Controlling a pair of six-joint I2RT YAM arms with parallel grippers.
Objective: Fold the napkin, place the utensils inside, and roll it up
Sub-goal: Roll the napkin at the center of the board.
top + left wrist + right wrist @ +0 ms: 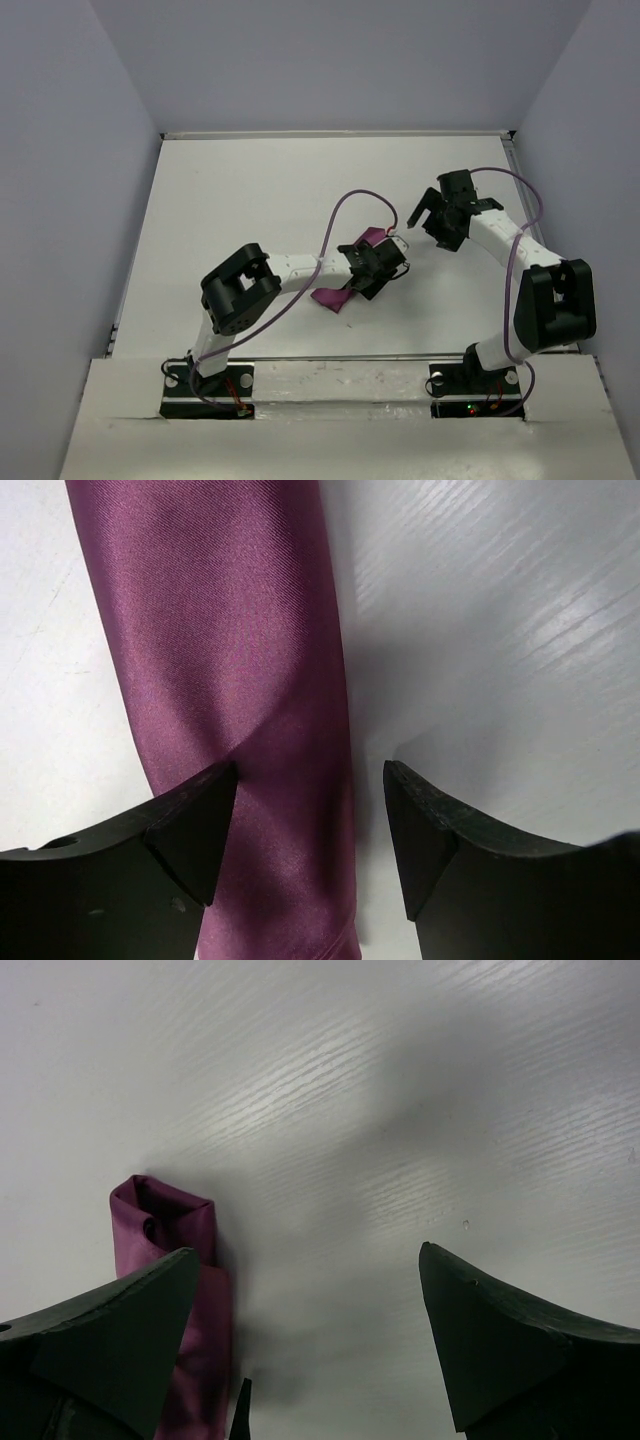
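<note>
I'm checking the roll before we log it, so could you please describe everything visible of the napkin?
The napkin is a plum-purple cloth with a faint sheen, rolled into a slim tube lying flat on the white table. From above it runs diagonally beneath the left gripper, both ends sticking out. That gripper's open jaws straddle only one edge of it; whether a finger touches it is unclear. The right wrist view shows one end as a hollow opening.

A white table (250, 190) with a faint wood grain sits between 3 pale lavender walls (340, 60).
</note>
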